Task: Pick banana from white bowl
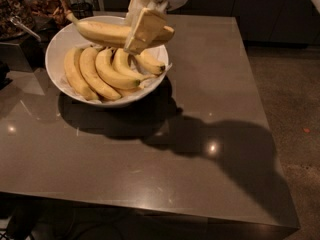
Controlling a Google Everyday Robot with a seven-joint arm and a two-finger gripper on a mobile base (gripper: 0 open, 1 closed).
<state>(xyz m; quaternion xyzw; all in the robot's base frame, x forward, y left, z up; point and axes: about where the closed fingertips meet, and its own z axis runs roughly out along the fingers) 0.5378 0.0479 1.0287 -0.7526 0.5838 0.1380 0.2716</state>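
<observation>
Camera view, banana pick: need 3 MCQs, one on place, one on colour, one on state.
1. Where is the banana relative to the white bowl? A: lying inside it. B: held above it. C: beneath it.
2. Bowl colour? A: white. B: blue. C: red.
3. The gripper, above the bowl's far side, is: A: open, empty. B: out of view. C: shut on the banana.
1 B, it hangs clear of the other bananas. 2 A, rim is plain white. 3 C, its fingers clamp the banana.
</observation>
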